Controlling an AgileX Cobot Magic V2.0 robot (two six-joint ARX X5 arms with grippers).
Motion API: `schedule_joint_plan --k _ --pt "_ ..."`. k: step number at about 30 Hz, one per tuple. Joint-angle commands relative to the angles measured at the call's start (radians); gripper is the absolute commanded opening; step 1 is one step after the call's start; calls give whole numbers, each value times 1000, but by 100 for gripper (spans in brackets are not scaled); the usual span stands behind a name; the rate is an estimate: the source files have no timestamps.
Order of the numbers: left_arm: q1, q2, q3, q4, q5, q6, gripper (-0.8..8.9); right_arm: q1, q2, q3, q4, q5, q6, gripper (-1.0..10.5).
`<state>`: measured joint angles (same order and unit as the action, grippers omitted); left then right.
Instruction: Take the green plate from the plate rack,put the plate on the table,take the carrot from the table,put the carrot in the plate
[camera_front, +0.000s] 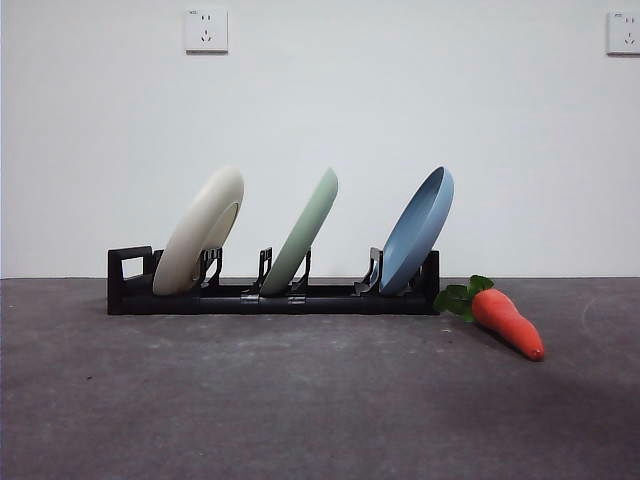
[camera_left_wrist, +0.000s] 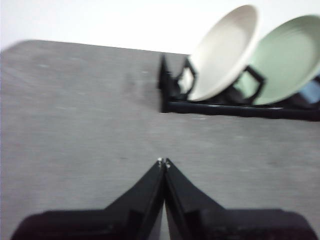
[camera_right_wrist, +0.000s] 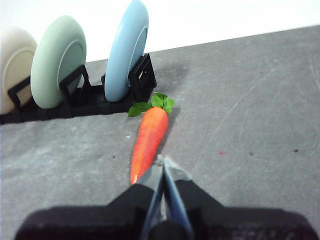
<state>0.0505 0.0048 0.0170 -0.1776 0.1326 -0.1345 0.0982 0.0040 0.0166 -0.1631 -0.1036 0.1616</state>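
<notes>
The green plate (camera_front: 305, 232) leans in the middle slot of the black plate rack (camera_front: 270, 295), between a cream-white plate (camera_front: 200, 230) and a blue plate (camera_front: 418, 228). On the table (camera_front: 300, 400), just right of the rack's end, lies the carrot (camera_front: 505, 316) with its leaves toward the rack. No gripper shows in the front view. My left gripper (camera_left_wrist: 163, 162) is shut and empty, hovering over bare table short of the rack (camera_left_wrist: 235, 107) and the green plate (camera_left_wrist: 287, 60). Shut as well, my right gripper (camera_right_wrist: 162, 161) hangs beside the carrot's (camera_right_wrist: 149, 137) thin end; the green plate (camera_right_wrist: 57, 60) stands further off.
Behind the table rises a white wall with two sockets (camera_front: 206, 30). The rack has a square loop (camera_front: 130, 265) at its left end. The cream-white plate (camera_left_wrist: 225, 52) and blue plate (camera_right_wrist: 125, 50) flank the green one.
</notes>
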Motion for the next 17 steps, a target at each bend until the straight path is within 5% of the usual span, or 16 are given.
schedule_joint_plan --k 1,8,17 --pt "3 -2 3 5 97 -74 -8 1 -3 -3 3 -2 93 -5" --pt "3 5 100 -37 183 -179 -8 1 1 91 5 -4 199 -9" --pt "3 100 286 -130 313 -186 -8 1 128 322 -126 -102 175 -10"
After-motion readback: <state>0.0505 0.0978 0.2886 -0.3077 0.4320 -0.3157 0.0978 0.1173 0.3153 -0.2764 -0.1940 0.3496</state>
